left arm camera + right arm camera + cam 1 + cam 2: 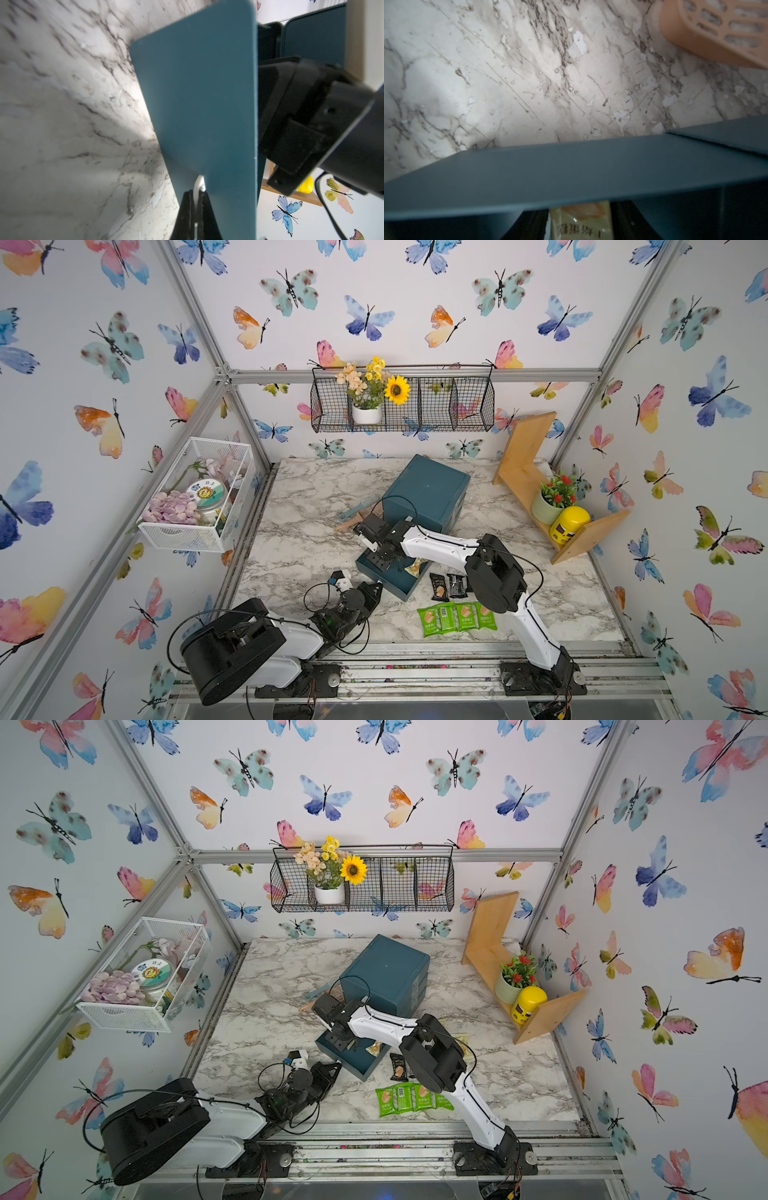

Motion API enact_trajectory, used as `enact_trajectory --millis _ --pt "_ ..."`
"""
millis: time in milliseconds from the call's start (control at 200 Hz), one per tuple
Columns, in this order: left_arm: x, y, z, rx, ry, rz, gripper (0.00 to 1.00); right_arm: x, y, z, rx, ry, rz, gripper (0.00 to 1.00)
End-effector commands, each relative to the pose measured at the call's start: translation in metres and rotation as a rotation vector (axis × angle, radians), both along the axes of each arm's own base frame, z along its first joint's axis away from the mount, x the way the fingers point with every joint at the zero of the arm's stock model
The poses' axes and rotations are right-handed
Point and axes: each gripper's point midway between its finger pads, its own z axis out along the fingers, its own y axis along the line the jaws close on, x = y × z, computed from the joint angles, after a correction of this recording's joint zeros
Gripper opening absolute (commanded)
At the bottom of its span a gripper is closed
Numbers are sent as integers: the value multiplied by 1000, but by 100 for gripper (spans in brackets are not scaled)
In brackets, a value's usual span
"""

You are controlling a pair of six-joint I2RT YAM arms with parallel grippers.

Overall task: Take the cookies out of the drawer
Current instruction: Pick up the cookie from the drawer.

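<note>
**Cookies:** wrapped packets, at least eight counted in a top view.
- Green packets [448,616]: four, side by side in a row on the marble tabletop [299,539], near its front edge.
- Black packets [439,587]: three, side by side on the tabletop, between the green row and the drawer [399,580].
- Pale yellow packet [415,566]: one, inside the drawer.

**Drawer:** one, teal, pulled out from the bottom of the teal cabinet [428,489].

**Left gripper** [196,194]: one, at the drawer front. Its jaws are clamped tight on the white drawer handle [200,182].

**Right gripper** [580,220]: one, reaching down into the drawer, with the drawer wall across its wrist view.
- Its jaws stand partly apart.
- The pale yellow packet sits directly between the two dark fingers [529,226], and its edges run right up to them.
- Whether the fingers press the packet cannot be told.
- The green and black packets lie outside the drawer, well apart from this gripper.

**Peach slotted plastic piece** [716,31]: one, on the tabletop beside the cabinet.
</note>
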Motion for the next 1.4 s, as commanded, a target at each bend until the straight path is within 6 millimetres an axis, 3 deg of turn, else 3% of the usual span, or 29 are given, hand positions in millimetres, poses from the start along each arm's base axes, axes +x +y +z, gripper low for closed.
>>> enact_trajectory --millis 0,435,1146,1397 --pt "-7 10 -16 62 37 5 0 -1 -11 -13 -67 8 -12 45" --pt "-6 9 -16 62 37 3 0 -1 -8 16 -24 -9 -12 33" --pt "-5 8 -15 64 34 5 0 -7 -13 52 34 -25 -30 32" --pt "-5 9 -15 64 35 5 0 -20 -17 66 69 -2 -35 32"
